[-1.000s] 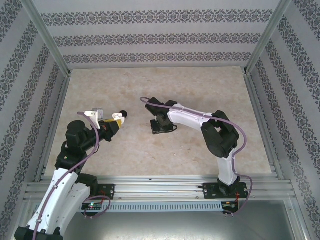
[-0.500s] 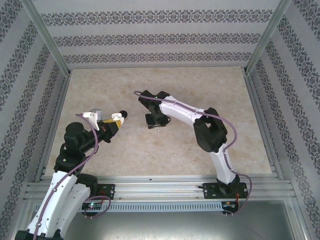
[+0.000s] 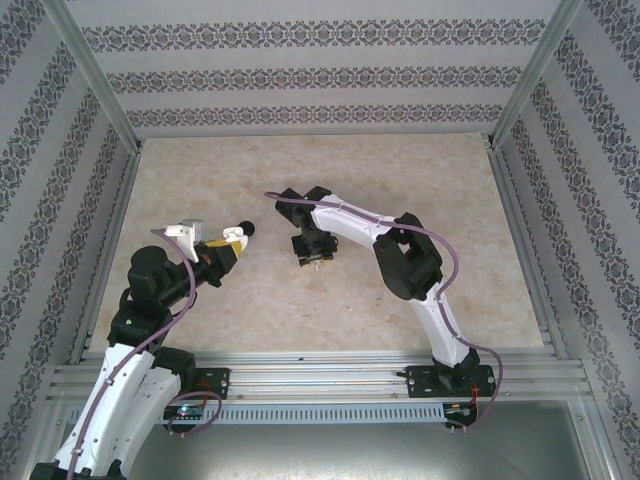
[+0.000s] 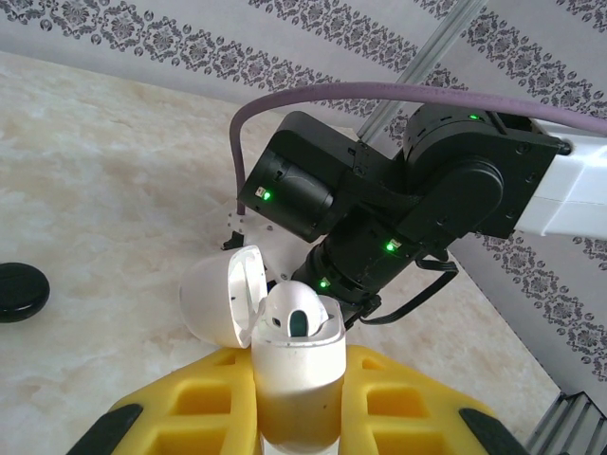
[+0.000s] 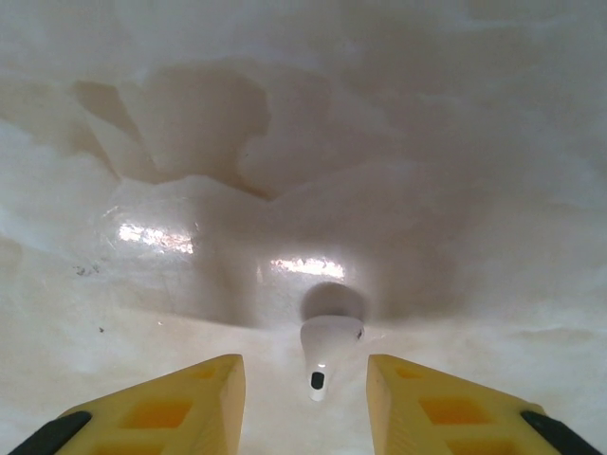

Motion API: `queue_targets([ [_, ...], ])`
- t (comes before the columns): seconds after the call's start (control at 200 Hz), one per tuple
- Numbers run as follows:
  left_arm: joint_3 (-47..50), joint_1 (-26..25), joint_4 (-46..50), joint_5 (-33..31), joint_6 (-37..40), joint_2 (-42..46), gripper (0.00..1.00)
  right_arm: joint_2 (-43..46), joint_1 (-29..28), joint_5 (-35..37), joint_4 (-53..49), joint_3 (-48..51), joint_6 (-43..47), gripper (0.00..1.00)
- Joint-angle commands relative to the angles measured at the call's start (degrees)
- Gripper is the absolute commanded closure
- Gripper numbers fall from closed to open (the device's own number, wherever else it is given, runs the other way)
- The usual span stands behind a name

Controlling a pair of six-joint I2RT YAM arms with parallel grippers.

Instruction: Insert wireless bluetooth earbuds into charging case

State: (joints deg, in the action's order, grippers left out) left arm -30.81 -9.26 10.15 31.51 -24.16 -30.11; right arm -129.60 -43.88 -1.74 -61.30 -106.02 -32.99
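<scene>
Left gripper clamps the open charging case, one earbud seemingly seated; right gripper, jaws apart, straddles a white earbud on the table; insertion remains.

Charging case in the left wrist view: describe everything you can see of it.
The charging case is a small rounded shell of glossy white plastic, standing upright. Its hinged lid is swung open to the left. What looks like one white earbud, with a dark oval on its face, sits in the opening. The left gripper clamps the lower body between its yellow fingers and holds the case above the table.
</scene>
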Motion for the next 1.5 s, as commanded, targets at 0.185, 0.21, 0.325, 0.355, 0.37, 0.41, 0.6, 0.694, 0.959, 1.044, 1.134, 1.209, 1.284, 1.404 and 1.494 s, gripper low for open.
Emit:
queue_targets([
  [0.185, 0.6, 0.7, 0.4, 1.6, 1.6, 0.4, 0.97, -2.6, 0.4, 1.7, -1.6, -1.6, 1.4, 0.66],
  [0.21, 0.7, 0.7, 0.4, 1.7, 1.5, 0.4, 0.97, -2.8, 0.5, 1.6, -1.5, -1.6, 1.4, 0.67],
  [0.325, 0.9, 0.7, 0.0, 2.1, 1.4, 0.4, 0.97, -3.1, 0.4, 1.4, -1.5, -1.4, 1.5, 0.71],
  [0.355, 0.9, 0.7, 0.0, 2.2, 1.5, 0.4, 0.97, -3.1, 0.4, 1.3, -1.5, -1.3, 1.5, 0.72],
  [0.37, 0.8, 0.7, 0.0, 2.2, 1.5, 0.5, 0.97, -3.0, 0.4, 1.3, -1.5, -1.2, 1.5, 0.72],
  [0.41, 0.8, 0.7, -0.2, 2.5, 1.5, 0.3, 0.97, -3.0, 0.5, 1.3, -1.3, -1.0, 1.5, 0.73],
  [0.6, 1.0, 0.7, -2.2, 5.2, 1.3, 0.0, 0.97, -2.3, 0.5, 1.5, -1.6, -0.8, 2.0, 0.83],
  [0.694, 1.3, 0.7, -3.9, 7.1, 1.1, 0.0, 0.97, -1.2, 0.5, 1.4, -1.6, -0.3, 2.2, 0.86],
  [0.959, 4.4, 0.7, -16.6, 15.9, -2.5, -0.3, 0.96, 9.7, 1.2, 1.0, 3.3, 5.5, 1.1, 0.90],
  [1.044, 5.2, 0.7, -22.2, 16.9, -4.4, -0.8, 0.95, 16.0, 1.2, 1.2, 6.2, 7.9, 0.3, 0.90],
  [1.134, 5.5, 0.7, -27.9, 18.1, -5.6, -1.7, 0.95, 23.1, 1.0, 1.8, 9.6, 11.2, -0.9, 0.90],
  [1.209, 5.3, 0.7, -31.1, 18.9, -5.9, -2.7, 0.95, 29.4, 0.7, 2.1, 13.0, 14.0, -1.9, 0.91],
  [1.284, 5.1, 0.7, -33.4, 19.2, -5.2, -3.6, 0.95, 35.2, 0.2, 1.8, 16.8, 16.6, -2.5, 0.92],
  [1.404, 4.6, 0.6, -36.9, 17.0, -3.0, -3.8, 0.95, 42.8, 0.0, -2.6, 24.2, 20.7, -3.9, 0.92],
  [1.494, 3.7, 0.6, -39.1, 16.5, -1.7, -5.1, 0.95, 46.9, -0.3, -6.9, 30.2, 23.1, -5.7, 0.92],
])
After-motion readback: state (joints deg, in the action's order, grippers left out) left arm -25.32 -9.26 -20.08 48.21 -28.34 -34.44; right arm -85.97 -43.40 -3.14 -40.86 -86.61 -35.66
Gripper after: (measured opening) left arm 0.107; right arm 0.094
